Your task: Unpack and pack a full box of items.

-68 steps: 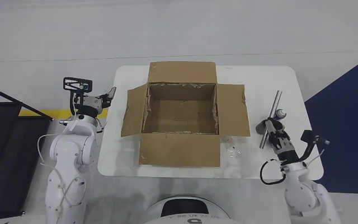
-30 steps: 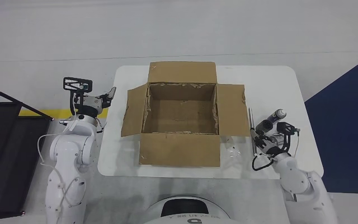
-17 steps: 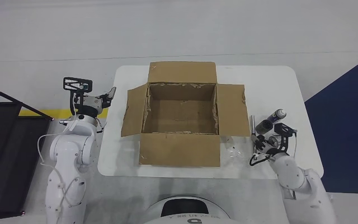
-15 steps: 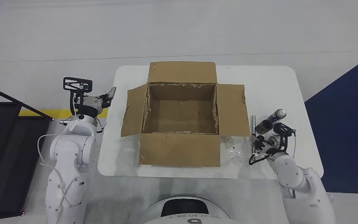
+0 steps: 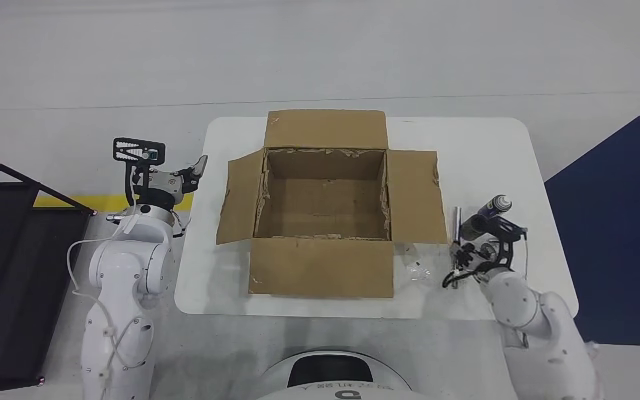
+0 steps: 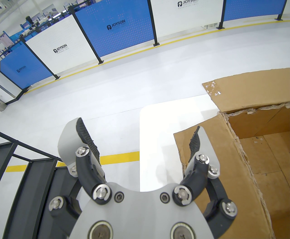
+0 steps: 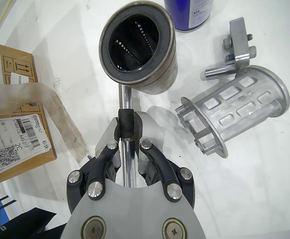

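An open cardboard box (image 5: 325,205) stands in the middle of the white table (image 5: 480,150), its inside bare and all flaps spread. My right gripper (image 7: 126,123) is shut on a chrome rod (image 7: 125,95) at a black band; it hangs low over the table just right of the box's right flap (image 5: 416,195). The rod's far end lies beside a dark linear bearing (image 7: 138,45). My left gripper (image 6: 138,135) is open with nothing in it, off the table's left edge beside the left flap (image 6: 204,154).
Around the rod lie a ribbed aluminium housing (image 7: 235,108), a small metal bracket with bolts (image 7: 236,54) and a blue can (image 7: 192,13). Small clear parts (image 5: 418,268) lie by the box's front right corner. A black rack (image 6: 34,176) stands left of the table.
My right gripper has lowered the rod among the parts. The left arm has kept still.
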### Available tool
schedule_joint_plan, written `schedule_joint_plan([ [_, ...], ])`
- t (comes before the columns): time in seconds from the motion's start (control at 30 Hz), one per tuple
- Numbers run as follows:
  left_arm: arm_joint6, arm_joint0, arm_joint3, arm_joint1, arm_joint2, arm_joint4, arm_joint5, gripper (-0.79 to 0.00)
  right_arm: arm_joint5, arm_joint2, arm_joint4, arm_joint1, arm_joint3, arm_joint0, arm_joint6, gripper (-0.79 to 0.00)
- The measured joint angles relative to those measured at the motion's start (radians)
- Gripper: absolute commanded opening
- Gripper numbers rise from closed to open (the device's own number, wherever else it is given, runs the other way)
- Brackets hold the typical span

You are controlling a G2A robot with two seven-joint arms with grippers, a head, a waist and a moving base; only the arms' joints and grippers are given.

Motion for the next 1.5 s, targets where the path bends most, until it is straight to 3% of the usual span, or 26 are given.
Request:
schedule_joint_plan([
  [0.1,0.0,0.0,0.0,0.0,0.0,0.0,0.0,0.0,0.026,-0.01,-0.027,0.001,-0.013,0.005,0.025,-0.533],
  [0.33,0.0,0.0,0.0,0.0,0.0,0.0,0.0,0.0,0.053,-0.011,-0.059,0.001,-0.077,-0.022,0.016,-0.523],
  [0.57,0.0,0.0,0.0,0.0,0.0,0.0,0.0,0.0,0.012,0.011,-0.054,-0.008,-0.263,-0.165,-0.17,-0.489],
  [0.6,0.0,0.0,0.0,0.0,0.0,0.0,0.0,0.0,-0.004,0.011,-0.052,-0.01,-0.293,-0.194,-0.215,-0.44],
  [0.67,0.0,0.0,0.0,0.0,0.0,0.0,0.0,0.0,-0.036,0.011,-0.047,-0.013,-0.326,-0.235,-0.285,0.0],
  [0.77,0.0,0.0,0.0,0.0,0.0,0.0,0.0,0.0,-0.065,0.009,-0.045,-0.015,-0.349,-0.272,-0.356,0.0],
  [1.5,0.0,0.0,0.0,0.0,0.0,0.0,0.0,0.0,-0.063,0.009,-0.046,-0.015,-0.348,-0.27,-0.35,0.0],
])
